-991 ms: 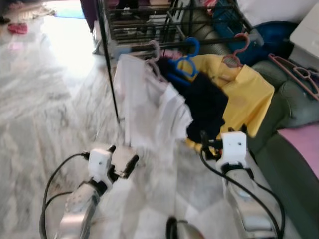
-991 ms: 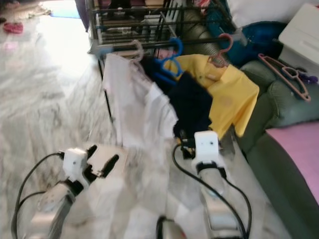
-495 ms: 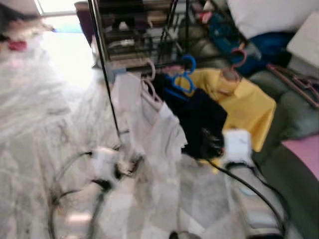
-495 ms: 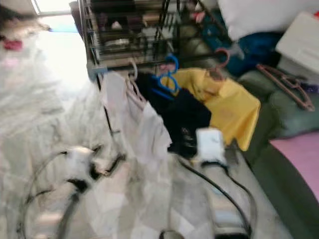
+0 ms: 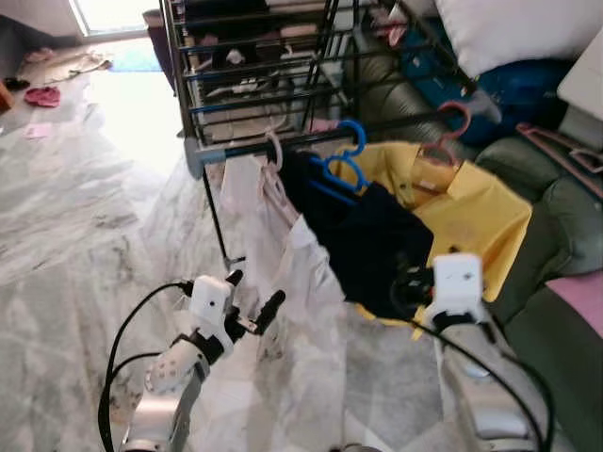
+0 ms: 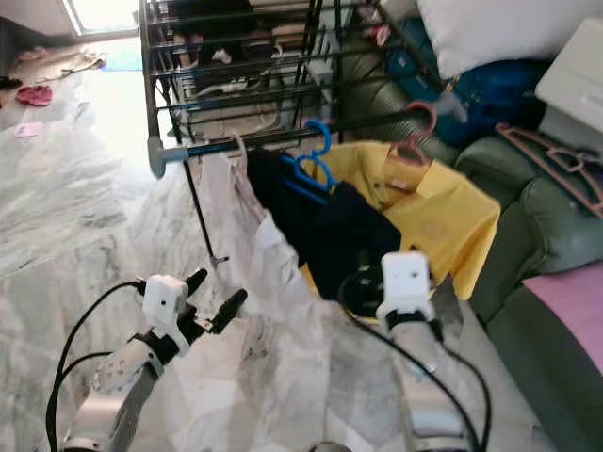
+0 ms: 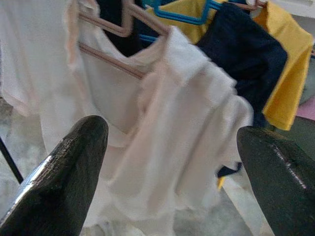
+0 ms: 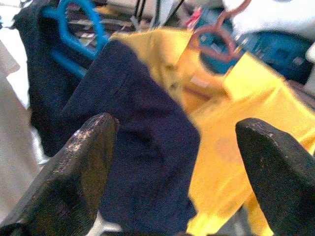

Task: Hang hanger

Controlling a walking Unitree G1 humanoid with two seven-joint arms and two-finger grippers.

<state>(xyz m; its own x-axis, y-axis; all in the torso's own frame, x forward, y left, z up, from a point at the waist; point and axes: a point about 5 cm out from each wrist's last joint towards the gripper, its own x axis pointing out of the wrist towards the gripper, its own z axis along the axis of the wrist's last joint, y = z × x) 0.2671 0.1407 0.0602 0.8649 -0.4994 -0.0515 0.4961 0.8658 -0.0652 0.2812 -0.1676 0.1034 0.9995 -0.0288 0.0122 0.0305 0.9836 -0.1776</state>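
Three garments hang from the grey rail of a black drying rack. A white shirt is on a pale hanger, a navy garment on a blue hanger, and a yellow shirt on a pink hanger. My left gripper is open low in front of the white shirt, apart from it. My right gripper is open just before the navy garment, with the yellow shirt beside it. Neither holds anything.
A green sofa stands at the right with spare pink hangers, a pink cushion, a white pillow and a blue bag. Marble floor spreads to the left.
The camera has tilted up, so more of the rack and rail shows. The blur has cleared. Both grippers remain open in front of the hanging clothes.
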